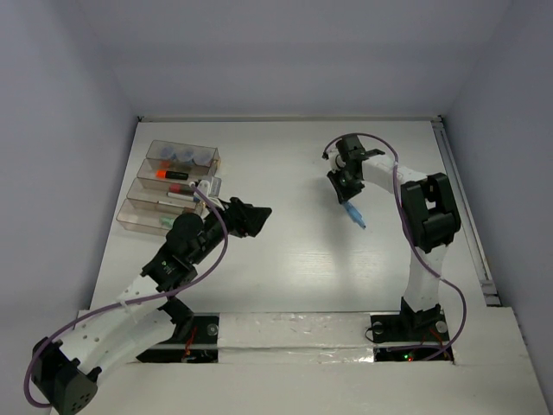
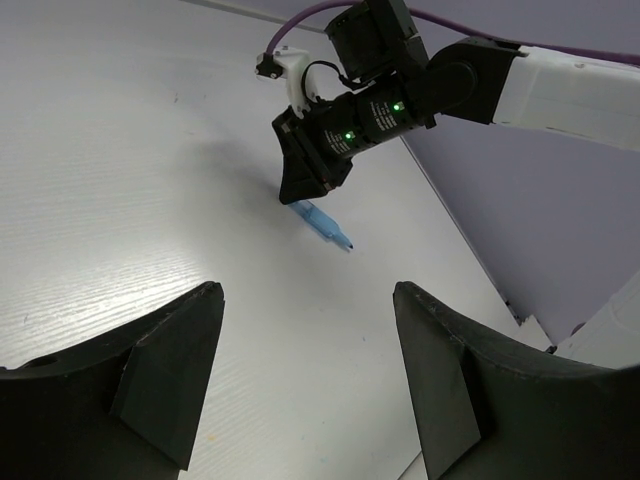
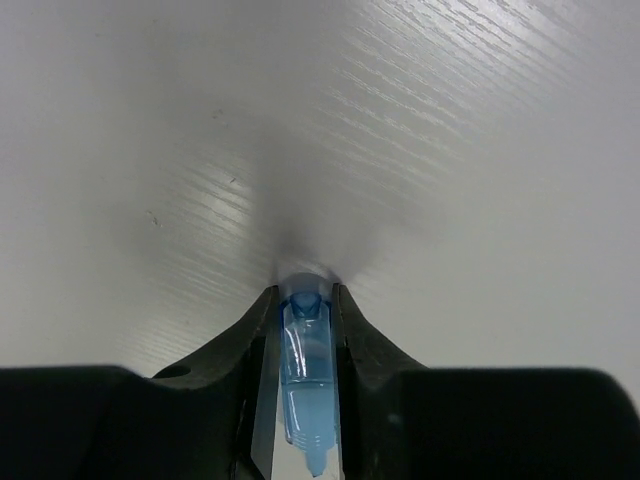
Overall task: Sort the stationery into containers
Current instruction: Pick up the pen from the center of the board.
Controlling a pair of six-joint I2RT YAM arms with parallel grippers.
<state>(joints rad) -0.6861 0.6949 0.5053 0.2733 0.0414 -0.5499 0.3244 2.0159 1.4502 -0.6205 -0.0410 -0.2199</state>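
Desk [image 1: 294,268]: white, wood-grained. Seen from above, with 12 o'clock at the far edge, it fills the space in front of both my bases.
Left arm [image 1: 130,307]: rises from the base at 7 o'clock with its elbow out toward 8 o'clock, then reaches toward 1 o'clock. Its wrist is beside the near corner of the containers.
Right arm [image 1: 423,259]: stands up from the base at 5 o'clock, then bends over toward 10 o'clock and reaches down at the desk.
Containers [image 1: 138,213]: smoky clear bins in stepped rows at 10 o'clock on the desk.
Left end effector [image 1: 251,218]: points toward 3 o'clock, just beside the containers. Its own camera shows the fingers [image 2: 170,370] wide apart with only bare desk between them.
Right end effector [image 1: 348,203]: at about 1 o'clock from the desk's middle, pointing down. It is narrow and clamped on the light blue marker, one finger [image 3: 255,330] pressed to each side.
Grey-blue pots [image 1: 181,156]: three in a row in the farthest bin.
Light blue marker [image 1: 354,218]: held in my right end effector, well apart from the containers. It slants out from the fingers toward 5 o'clock, low over the desk; I cannot tell whether its tip touches.
Orange highlighter [image 1: 171,175]: lies in the second bin from the far side.
White pen [image 1: 188,195]: lies in the third bin.
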